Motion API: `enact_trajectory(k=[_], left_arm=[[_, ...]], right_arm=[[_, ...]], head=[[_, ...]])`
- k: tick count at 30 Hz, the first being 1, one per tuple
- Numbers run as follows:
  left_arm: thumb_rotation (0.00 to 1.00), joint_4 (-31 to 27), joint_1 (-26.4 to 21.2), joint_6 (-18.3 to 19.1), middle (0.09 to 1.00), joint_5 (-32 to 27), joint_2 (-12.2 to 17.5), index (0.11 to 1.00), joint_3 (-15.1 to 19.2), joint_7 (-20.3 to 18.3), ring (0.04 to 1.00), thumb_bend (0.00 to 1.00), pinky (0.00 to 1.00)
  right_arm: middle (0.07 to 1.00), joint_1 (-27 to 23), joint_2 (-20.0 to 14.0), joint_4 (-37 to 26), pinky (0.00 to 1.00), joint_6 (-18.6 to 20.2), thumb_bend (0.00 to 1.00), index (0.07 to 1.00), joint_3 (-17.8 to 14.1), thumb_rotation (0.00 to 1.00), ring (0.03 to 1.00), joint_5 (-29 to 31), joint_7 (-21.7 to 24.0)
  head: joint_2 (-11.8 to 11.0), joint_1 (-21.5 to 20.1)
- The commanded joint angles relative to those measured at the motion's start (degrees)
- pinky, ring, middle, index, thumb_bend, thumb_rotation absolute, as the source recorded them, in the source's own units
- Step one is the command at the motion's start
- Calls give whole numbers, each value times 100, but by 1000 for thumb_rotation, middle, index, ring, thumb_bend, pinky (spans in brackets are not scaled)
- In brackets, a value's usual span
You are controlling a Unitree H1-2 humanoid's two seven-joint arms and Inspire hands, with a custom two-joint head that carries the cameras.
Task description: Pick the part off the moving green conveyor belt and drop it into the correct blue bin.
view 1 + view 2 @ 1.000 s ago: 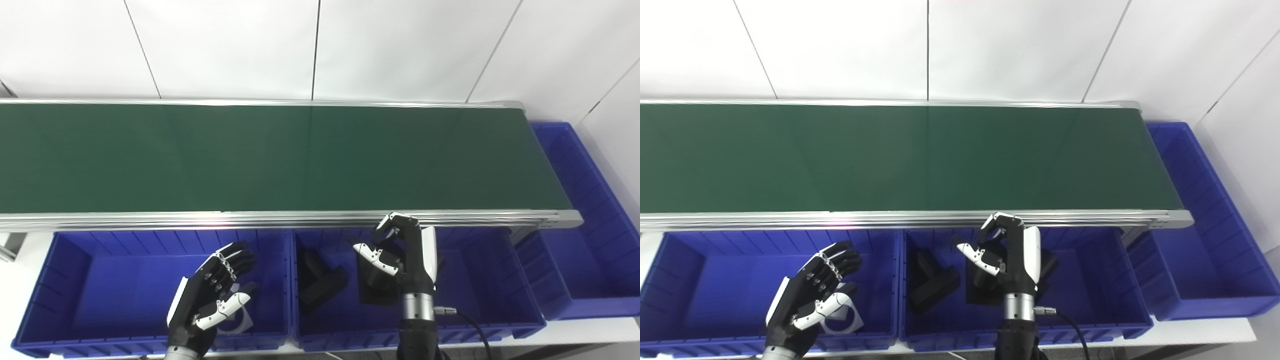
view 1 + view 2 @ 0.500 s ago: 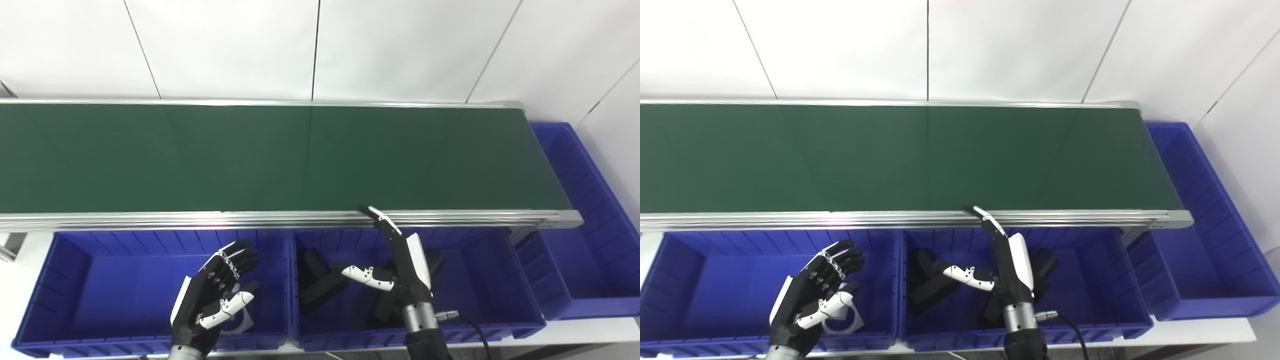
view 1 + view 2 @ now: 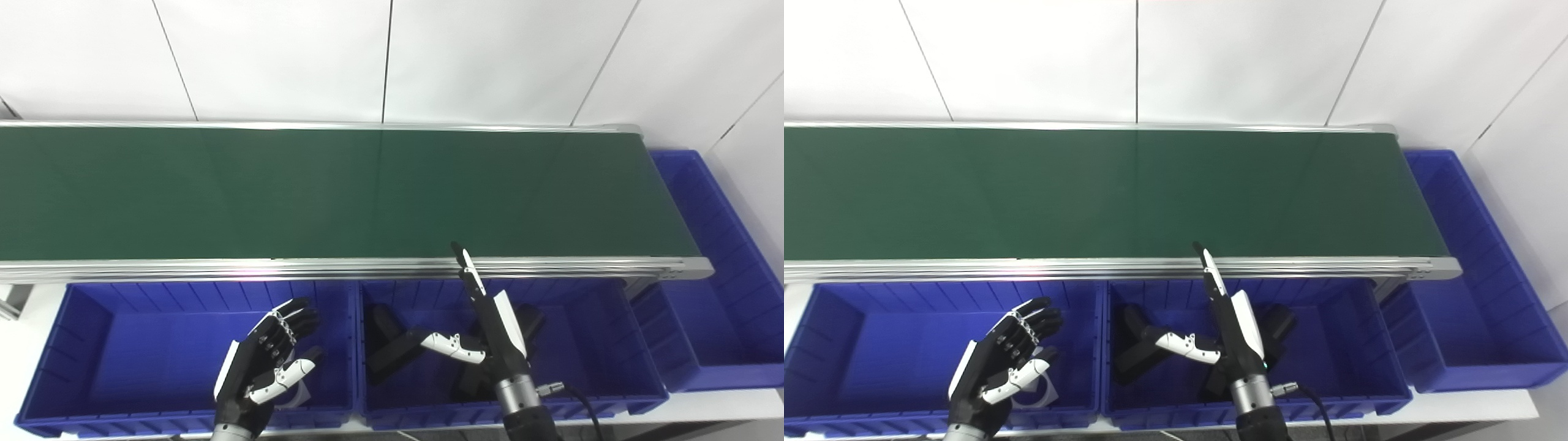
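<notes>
The green conveyor belt (image 3: 343, 190) carries no part in either eye view. My right hand (image 3: 487, 327) hovers open over the middle blue bin (image 3: 603, 352), fingers stretched straight up toward the belt rail, thumb out to the left. Two black parts lie in that bin: one on the left (image 3: 392, 343), one (image 3: 530, 318) mostly hidden behind the hand. My left hand (image 3: 266, 364) is open over the left blue bin (image 3: 122, 349), fingers spread, holding nothing. A white ring-shaped part (image 3: 1038, 392) lies under it.
A third blue bin (image 3: 716, 275) stands at the belt's right end. The aluminium belt rail (image 3: 245, 267) runs just above the front bins. A white tiled wall (image 3: 392, 61) rises behind the belt.
My right hand opened from a curled grip on a black part, which dropped into the middle bin, and its fingers now stretch upward. The left hand barely shifted.
</notes>
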Motion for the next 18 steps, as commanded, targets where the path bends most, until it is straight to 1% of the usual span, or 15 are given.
enact_trajectory(k=[1, 3, 5, 10, 12, 15, 18], left_arm=[[0, -32, -102, -316, 727, 129, -52, 762, 27, 73, 724, 588, 788], [0, 29, -141, -390, 723, 220, -46, 759, 64, 145, 717, 604, 764], [0, 72, -202, -431, 730, 216, -23, 772, 102, 164, 726, 591, 770], [0, 85, -326, -424, 742, 166, -9, 772, 183, 169, 748, 591, 786], [0, 75, -350, -438, 745, 185, -30, 775, 205, 195, 752, 594, 786], [0, 145, -397, -527, 756, 236, -67, 781, 228, 240, 756, 626, 790], [0, 187, -409, -616, 774, 306, -85, 781, 224, 270, 759, 652, 801]], right_arm=[[1000, 1, 0, -55, 916, -455, 764, 1000, -11, 308, 978, 184, 61], [984, 9, 1, 28, 875, -522, 748, 994, -17, 285, 948, 229, 81], [956, 6, -1, 119, 807, -523, 724, 951, -9, 257, 913, 288, 128], [927, -37, -1, 334, 754, -549, 711, 926, 25, 183, 877, 467, 312], [920, -52, 18, 384, 746, -518, 715, 923, 30, 183, 868, 459, 341], [922, -75, 21, 423, 769, -477, 713, 920, 49, 184, 870, 425, 398], [924, -104, 11, 501, 773, -515, 711, 920, 62, 158, 868, 415, 444]], head=[[-34, 70], [-71, 152], [-111, 230], [-233, 445], [-266, 478], [-323, 530], [-343, 558]])
